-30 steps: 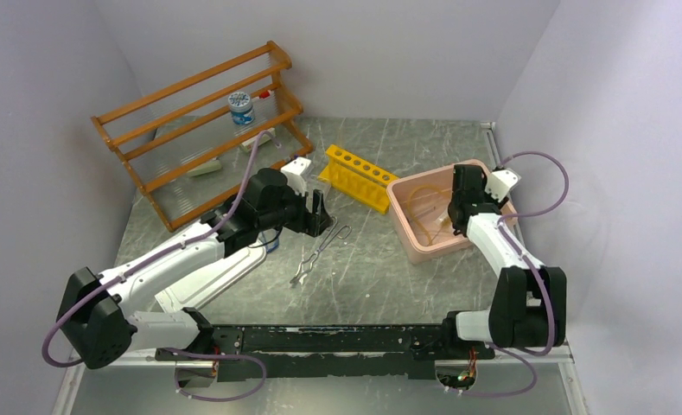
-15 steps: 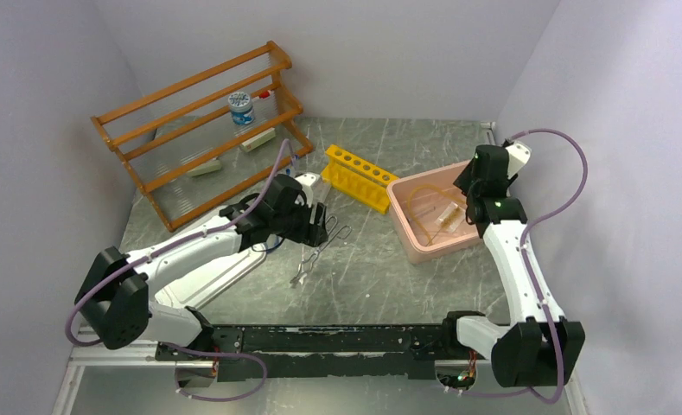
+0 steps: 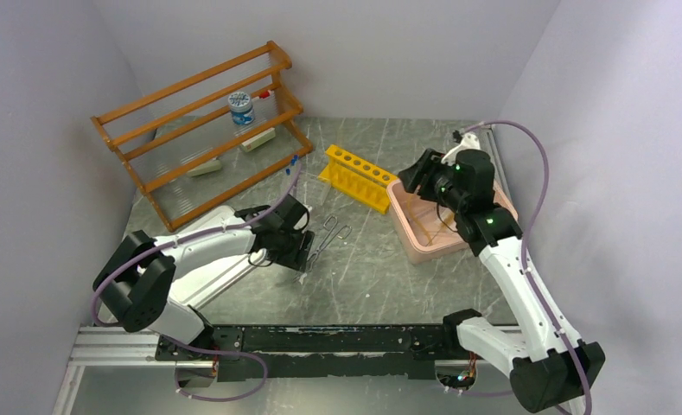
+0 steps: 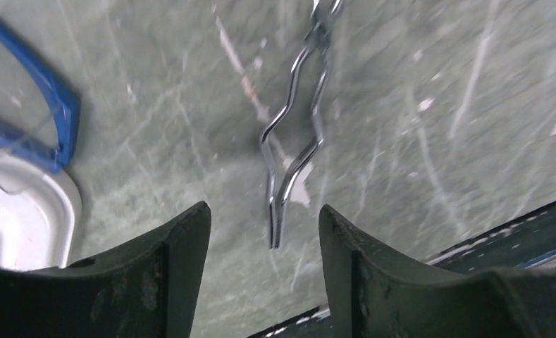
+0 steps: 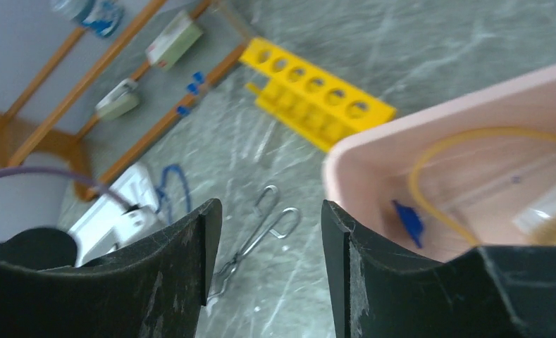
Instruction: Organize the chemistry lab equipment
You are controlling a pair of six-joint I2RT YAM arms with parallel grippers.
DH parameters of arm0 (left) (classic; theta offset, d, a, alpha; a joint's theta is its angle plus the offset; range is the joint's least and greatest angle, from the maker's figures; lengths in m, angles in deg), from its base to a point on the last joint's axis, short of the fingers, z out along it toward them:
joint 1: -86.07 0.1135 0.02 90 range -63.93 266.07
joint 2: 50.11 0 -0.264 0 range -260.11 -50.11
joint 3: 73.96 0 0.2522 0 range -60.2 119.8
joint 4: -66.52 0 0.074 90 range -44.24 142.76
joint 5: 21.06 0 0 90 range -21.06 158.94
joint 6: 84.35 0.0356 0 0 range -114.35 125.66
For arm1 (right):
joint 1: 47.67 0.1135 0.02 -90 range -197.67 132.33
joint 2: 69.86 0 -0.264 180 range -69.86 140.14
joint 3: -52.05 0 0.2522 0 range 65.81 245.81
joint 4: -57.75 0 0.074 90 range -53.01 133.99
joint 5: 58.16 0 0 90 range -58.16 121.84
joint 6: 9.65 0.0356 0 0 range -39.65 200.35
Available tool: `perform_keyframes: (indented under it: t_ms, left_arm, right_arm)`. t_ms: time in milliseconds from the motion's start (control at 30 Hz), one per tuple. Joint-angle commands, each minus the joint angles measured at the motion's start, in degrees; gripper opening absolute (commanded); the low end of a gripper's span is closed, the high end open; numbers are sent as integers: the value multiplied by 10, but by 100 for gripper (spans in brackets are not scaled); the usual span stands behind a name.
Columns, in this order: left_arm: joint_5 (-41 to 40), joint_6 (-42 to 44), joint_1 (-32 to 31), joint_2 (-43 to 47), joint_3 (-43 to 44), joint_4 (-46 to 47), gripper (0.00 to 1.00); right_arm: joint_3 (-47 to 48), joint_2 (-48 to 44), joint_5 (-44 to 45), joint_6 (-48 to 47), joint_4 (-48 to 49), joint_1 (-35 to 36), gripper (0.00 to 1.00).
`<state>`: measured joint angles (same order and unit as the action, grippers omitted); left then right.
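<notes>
Metal tweezers [image 3: 327, 238] lie on the table's middle, loop handles toward the back. My left gripper [image 3: 302, 252] is open and low over their near tip; in the left wrist view the tweezers [image 4: 296, 134] point their tip between my open fingers [image 4: 264, 211] without touching them. A blue cord loop [image 4: 56, 113] lies just left. My right gripper [image 3: 415, 177] is open and empty, raised over the pink bin's [image 3: 411, 238] left rim. In the right wrist view the bin [image 5: 373, 151] holds tan rubber hose [image 5: 458, 155], a blue piece [image 5: 407, 220] and a clear tube [image 5: 550, 211].
A yellow test tube rack [image 3: 359, 177] lies behind the tweezers. The wooden shelf rack [image 3: 203, 130] at the back left holds a blue-lidded jar [image 3: 241, 108] and white packets [image 3: 258, 138]. Walls close in on three sides.
My left gripper has pulled back toward me and dropped to the tweezers' near tip. My right gripper has risen out of the pink bin and swung left over its rim.
</notes>
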<state>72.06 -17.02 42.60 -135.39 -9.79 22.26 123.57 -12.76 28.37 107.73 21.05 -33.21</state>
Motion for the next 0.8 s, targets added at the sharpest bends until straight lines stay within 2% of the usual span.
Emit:
perform_keyframes:
  t_ms: [0, 267, 600, 767]
  left_arm:
    - [5, 7, -4, 10, -23, -46, 59]
    - [37, 27, -4, -30, -10, -44, 43]
    - [88, 41, -3, -70, -5, -32, 38]
    - [94, 43, -5, -85, -4, -30, 28]
  right_arm:
    - [-18, -4, -44, 30, 48, 50, 57]
    - [-60, 10, -51, 67, 103, 126, 57]
    - [-110, 24, -43, 102, 139, 184, 57]
    - [-133, 25, -21, 122, 151, 192, 57]
